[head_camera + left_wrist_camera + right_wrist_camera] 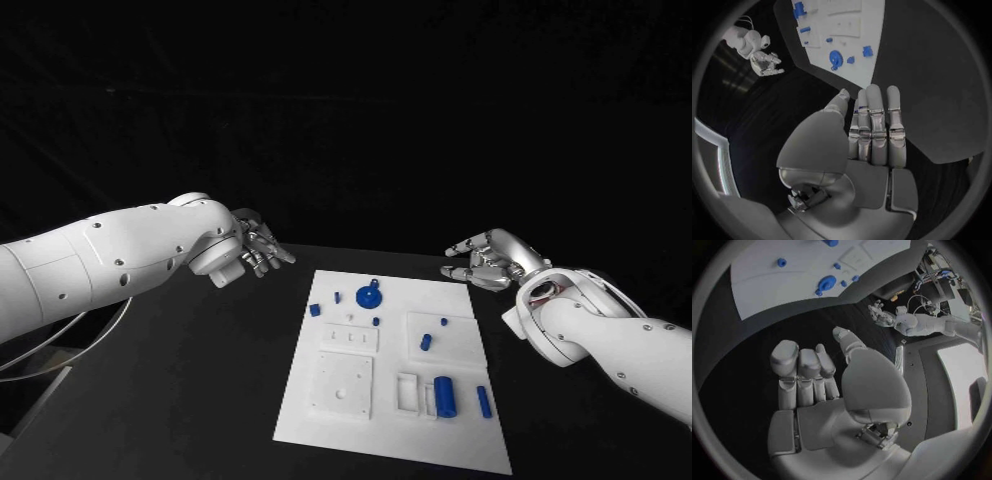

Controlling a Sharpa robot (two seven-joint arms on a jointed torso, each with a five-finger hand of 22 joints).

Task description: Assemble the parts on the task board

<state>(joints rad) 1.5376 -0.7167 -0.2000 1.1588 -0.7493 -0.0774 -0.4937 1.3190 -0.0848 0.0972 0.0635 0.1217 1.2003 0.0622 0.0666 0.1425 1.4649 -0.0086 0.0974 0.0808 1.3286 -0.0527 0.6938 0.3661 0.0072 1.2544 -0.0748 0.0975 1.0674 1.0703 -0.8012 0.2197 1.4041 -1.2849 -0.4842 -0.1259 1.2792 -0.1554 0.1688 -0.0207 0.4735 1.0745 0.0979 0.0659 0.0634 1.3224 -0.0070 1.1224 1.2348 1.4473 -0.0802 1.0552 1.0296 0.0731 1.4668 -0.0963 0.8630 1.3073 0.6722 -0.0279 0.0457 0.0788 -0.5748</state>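
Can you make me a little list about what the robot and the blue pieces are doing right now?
Left robot hand: held above the table, off the board's far left corner, holding nothing
Right robot hand: off the board's far right corner, fingers partly curled, holding nothing
Task board: white plate lying flat on the black table
Blue parts: all lying on the board, none picked up
Biggest blue part: thick cylinder toward the board's near right corner

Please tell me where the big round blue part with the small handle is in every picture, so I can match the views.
Head view: the round blue part lies near the far edge of the white board.
Left wrist view: the same part, beyond the left hand's fingers.
Right wrist view: the same part, beyond the right hand's fingers.
Shared landmark: the white board.
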